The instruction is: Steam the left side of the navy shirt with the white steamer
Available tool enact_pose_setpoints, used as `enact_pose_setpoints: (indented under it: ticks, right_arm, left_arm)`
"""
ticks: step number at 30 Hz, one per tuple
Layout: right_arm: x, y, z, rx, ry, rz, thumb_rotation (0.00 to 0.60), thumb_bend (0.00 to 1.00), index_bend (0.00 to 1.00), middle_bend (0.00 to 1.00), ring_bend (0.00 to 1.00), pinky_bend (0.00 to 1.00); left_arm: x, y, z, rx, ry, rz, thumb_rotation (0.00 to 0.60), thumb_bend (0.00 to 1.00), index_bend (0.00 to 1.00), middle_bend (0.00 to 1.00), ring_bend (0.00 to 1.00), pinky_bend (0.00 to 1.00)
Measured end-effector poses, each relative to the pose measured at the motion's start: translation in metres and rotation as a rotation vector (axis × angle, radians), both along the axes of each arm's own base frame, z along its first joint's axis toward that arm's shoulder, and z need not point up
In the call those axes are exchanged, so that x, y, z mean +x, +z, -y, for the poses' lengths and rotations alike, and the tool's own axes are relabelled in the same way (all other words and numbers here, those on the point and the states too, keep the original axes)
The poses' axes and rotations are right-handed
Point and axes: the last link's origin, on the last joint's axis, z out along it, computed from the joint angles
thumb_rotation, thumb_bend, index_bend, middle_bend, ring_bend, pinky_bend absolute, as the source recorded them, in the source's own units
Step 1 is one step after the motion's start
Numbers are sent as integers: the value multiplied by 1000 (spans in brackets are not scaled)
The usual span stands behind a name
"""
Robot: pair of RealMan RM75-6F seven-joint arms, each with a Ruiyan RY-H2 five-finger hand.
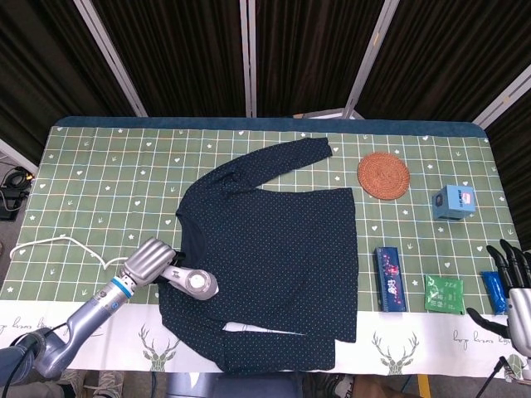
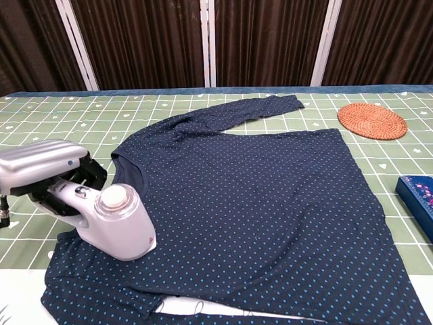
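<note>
The navy dotted shirt (image 1: 274, 249) (image 2: 264, 189) lies flat in the middle of the table, one sleeve reaching toward the far side. My left hand (image 1: 147, 260) (image 2: 42, 166) grips the handle of the white steamer (image 1: 191, 283) (image 2: 111, 220). The steamer's head rests on the shirt's left edge, just below the collar. My right hand (image 1: 516, 290) hangs by the table's right front corner with its fingers spread and nothing in them; it does not show in the chest view.
A white cord (image 1: 62, 243) trails left from the steamer. To the right of the shirt lie a woven round coaster (image 1: 383, 175) (image 2: 372, 120), a light-blue box (image 1: 453, 201), a dark-blue packet (image 1: 387, 278), a green packet (image 1: 443, 293) and a blue packet (image 1: 495, 292).
</note>
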Motion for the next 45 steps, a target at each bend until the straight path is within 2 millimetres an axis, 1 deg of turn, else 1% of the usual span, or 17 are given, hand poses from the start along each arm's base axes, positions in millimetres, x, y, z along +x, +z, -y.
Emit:
enact_pose_setpoints:
  ticks: [6,9,14,21,23,25,27,28,29,30,31,32,33,34,36,38,45]
  right_arm:
    - [0,-1,0,2,0,-2,600,0,0,0,0,0]
    - [0,-1,0,2,0,-1,600,0,0,0,0,0]
    - [1,-1,0,0,0,-1,600,0,0,0,0,0]
    - [0,-2,2,4,-4,-5,600,0,0,0,0,0]
    - [0,-2,2,4,-5,-5,600,0,0,0,0,0]
    - [0,-2,2,4,-7,-5,600,0,0,0,0,0]
    - [-1,-2,2,4,-10,-5,600,0,0,0,0,0]
    - [-1,-2,2,5,-10,-5,600,0,0,0,0,0]
    - [-1,-2,3,5,-10,-5,600,0,0,0,0,0]
    - [-1,-2,3,5,-10,-4,600,0,0,0,0,0]
    - [-1,-2,3,5,-9,-4,600,0,0,0,0,0]
    - [-1,-2,3,5,-9,-4,600,0,0,0,0,0]
    - [-1,-2,2,5,-8,-4,600,0,0,0,0,0]
    - [-1,-2,2,5,-7,-3,600,0,0,0,0,0]
    - [0,-2,2,5,-5,-3,600,0,0,0,0,0]
    - [1,-2,1,5,-1,-3,600,0,0,0,0,0]
    - [3,-2,-1,7,10,-1,600,0,0,0,0,0]
  left_arm:
    - [-1,19,-22,79,67,67,600,403,989,911,823,1000]
    - [-7,30,-35,125,104,67,600,403,989,912,823,1000]
    - [-27,40,-52,175,172,12,600,401,986,911,823,1000]
    - [-53,40,-66,214,246,-45,600,390,975,911,823,1000]
    - [-55,37,-69,215,260,-46,600,354,963,911,823,1000]
    - [-55,36,-71,215,266,-50,600,263,929,896,813,988]
    - [-55,34,-73,216,270,-53,600,98,817,813,738,893]
    - [-55,33,-74,216,272,-52,600,55,754,754,690,835]
    - [-55,33,-75,218,272,-52,600,13,637,627,590,723]
    - [-55,33,-75,220,270,-51,600,0,499,466,461,604]
    - [-54,33,-74,223,266,-48,600,0,404,353,367,526]
    - [-54,34,-74,225,262,-46,600,0,271,193,229,412]
    - [-54,34,-74,226,260,-45,600,0,154,81,115,310]
    - [-54,35,-73,225,261,-41,600,0,93,34,63,242]
    - [-55,37,-70,217,263,-36,600,0,3,0,0,77]
    - [-54,40,-67,202,266,-34,600,0,0,0,0,14]
    - [-49,53,-52,174,272,-25,600,0,0,0,0,0]
